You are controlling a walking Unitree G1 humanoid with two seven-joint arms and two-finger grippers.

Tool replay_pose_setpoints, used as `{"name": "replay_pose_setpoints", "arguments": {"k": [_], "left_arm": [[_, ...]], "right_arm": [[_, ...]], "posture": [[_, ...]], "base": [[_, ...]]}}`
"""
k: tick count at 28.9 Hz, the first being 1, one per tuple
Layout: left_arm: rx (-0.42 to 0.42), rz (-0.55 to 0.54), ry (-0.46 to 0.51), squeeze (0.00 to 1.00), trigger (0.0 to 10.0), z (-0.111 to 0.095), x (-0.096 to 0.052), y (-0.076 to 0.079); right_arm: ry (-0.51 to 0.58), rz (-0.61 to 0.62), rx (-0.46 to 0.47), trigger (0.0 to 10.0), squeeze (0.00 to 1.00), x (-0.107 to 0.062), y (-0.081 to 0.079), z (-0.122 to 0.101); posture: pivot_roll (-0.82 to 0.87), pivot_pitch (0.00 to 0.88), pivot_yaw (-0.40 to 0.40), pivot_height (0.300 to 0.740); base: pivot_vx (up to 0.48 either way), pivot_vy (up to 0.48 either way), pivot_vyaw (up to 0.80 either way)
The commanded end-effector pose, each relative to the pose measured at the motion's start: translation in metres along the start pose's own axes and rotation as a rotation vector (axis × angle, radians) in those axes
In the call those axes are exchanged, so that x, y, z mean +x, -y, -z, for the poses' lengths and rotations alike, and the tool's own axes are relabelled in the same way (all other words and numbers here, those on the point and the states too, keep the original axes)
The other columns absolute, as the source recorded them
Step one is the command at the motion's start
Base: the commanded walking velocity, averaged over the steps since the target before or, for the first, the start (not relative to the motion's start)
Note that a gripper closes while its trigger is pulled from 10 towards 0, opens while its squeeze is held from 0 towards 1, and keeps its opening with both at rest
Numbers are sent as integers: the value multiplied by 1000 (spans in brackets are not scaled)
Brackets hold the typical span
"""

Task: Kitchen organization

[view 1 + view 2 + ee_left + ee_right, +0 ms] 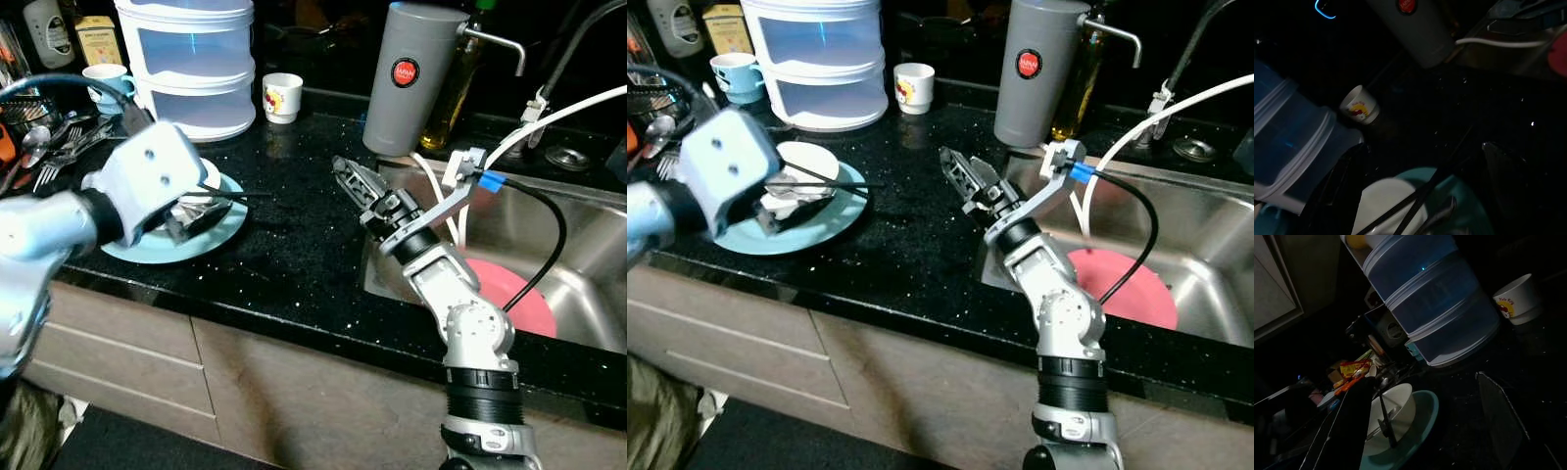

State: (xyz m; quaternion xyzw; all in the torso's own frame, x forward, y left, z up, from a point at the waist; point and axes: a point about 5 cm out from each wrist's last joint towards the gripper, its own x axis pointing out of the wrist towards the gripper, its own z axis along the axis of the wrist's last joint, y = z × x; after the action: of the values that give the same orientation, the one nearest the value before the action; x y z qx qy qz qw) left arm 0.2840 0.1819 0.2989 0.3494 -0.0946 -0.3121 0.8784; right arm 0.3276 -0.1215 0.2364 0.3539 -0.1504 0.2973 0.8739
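A light blue plate [813, 230] lies flat on the black speckled counter [911, 255], near its front edge, and carries a white bowl [803, 166] set toward its rear. Two black chopsticks [838, 182] rest across the bowl with their tips reaching past the plate's rim over the counter, and a metal utensil lies in the bowl, its type unclear. A pink plate [1127, 289] lies flat in the bottom of the steel sink [1205, 264], well apart from the blue plate.
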Motion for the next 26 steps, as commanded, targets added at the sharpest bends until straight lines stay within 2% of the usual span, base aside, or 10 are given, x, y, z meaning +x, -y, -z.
{"name": "replay_pose_setpoints", "arguments": {"k": [1,6,12,14,17,18,21,22,24,26], "left_arm": [[-35,-1,28,0,10000,1,3,-2],[-117,13,73,0,10000,11,4,-17],[-205,69,131,0,10000,18,-3,-34],[-269,117,179,0,10000,19,-8,-38],[-296,134,208,0,10000,18,-9,-39],[-329,169,240,0,10000,17,-11,-40],[-355,215,272,0,10000,16,-13,-41],[-385,274,307,0,10000,17,-18,-44],[-384,277,306,0,10000,18,-20,-47],[-382,257,295,0,10000,23,-24,-57]], "right_arm": [[9,9,-9,10000,0,-1,1,-4],[7,10,-16,10000,0,-4,-1,-6],[-5,19,-20,10000,0,-9,-4,-7],[-13,22,-23,10000,0,-11,-5,-7],[-15,23,-25,10000,0,-12,-5,-7],[-18,24,-25,10000,0,-12,-5,-7],[-19,26,-26,10000,0,-12,-5,-8],[-22,27,-25,10000,0,-11,-6,-8],[-23,27,-26,10000,0,-11,-7,-9],[-25,28,-27,10000,0,-12,-7,-11]], "posture": [[129,0,-46,740],[108,0,-46,740],[89,0,-50,740],[80,0,-55,740],[77,0,-58,740],[73,0,-60,740],[69,0,-62,740],[67,0,-66,740],[62,0,-67,740],[58,0,-72,740]], "base": [[0,0,0],[0,0,0],[0,0,0],[0,0,0],[0,0,0],[0,0,0],[0,0,0],[0,0,0],[0,0,0],[0,0,0]]}}
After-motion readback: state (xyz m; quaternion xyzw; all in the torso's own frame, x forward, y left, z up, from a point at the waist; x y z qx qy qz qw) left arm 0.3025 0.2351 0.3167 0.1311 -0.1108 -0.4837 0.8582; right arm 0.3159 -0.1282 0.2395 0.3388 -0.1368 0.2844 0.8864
